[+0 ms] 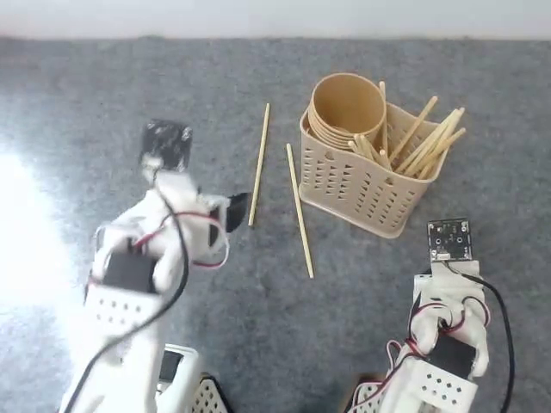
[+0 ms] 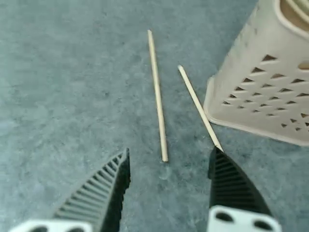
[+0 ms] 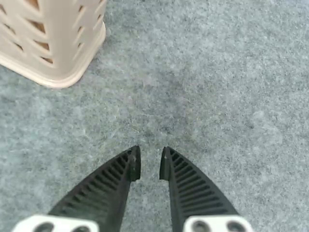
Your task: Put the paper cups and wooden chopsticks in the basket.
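Observation:
The beige basket (image 1: pixel 370 185) stands at the back right. It holds stacked paper cups (image 1: pixel 349 107) and several wooden chopsticks (image 1: pixel 430 142). Two more chopsticks lie on the carpet to its left, one (image 1: pixel 259 163) farther from it than the other (image 1: pixel 300 209). My left gripper (image 2: pixel 170 154) is open well above the carpet. The near end of one chopstick (image 2: pixel 158 96) shows between its fingertips, and the other chopstick (image 2: pixel 198 106) seems to end at one fingertip (image 2: pixel 217 162). My right gripper (image 3: pixel 150 157) is shut and empty, just off a basket corner (image 3: pixel 58 43).
Grey carpet (image 1: pixel 172 86) covers the table. The left arm (image 1: pixel 155 249) stands at the front left and the right arm (image 1: pixel 448 327) at the front right. A pale wall edge runs along the back.

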`<action>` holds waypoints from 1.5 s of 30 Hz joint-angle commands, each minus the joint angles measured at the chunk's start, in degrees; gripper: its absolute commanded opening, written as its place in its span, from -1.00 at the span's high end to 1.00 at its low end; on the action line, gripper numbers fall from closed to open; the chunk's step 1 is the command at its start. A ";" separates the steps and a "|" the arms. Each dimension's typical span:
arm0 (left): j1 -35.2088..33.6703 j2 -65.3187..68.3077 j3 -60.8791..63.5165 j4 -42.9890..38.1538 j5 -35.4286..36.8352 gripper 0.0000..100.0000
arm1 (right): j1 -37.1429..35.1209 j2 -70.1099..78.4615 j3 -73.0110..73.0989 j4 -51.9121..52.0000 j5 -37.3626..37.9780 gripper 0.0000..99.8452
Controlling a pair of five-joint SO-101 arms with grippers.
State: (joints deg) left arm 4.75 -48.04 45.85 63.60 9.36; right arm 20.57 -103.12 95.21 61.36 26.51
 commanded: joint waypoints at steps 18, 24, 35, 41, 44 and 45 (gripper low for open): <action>3.52 53.98 -37.05 3.16 -0.62 0.51 | -0.57 -0.31 1.23 -0.57 0.79 0.84; 4.57 63.30 -45.67 3.16 -0.53 0.51 | -0.57 -0.31 1.23 -0.57 0.79 0.84; 2.64 83.60 -72.04 17.76 -0.62 0.72 | -0.66 -0.31 1.23 -0.57 0.79 0.84; 2.64 92.48 -82.59 22.33 -0.62 0.73 | -0.66 -0.31 1.23 -0.48 0.79 0.84; 2.81 96.26 -85.93 23.65 -0.62 0.73 | -0.66 -0.31 1.23 -0.48 0.79 0.84; 2.81 97.32 -86.99 23.82 -0.62 0.73 | -0.66 -0.31 1.23 -0.48 0.79 0.84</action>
State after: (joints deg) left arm 7.56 48.40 -36.26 86.20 9.01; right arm 20.57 -103.12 95.21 61.36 26.51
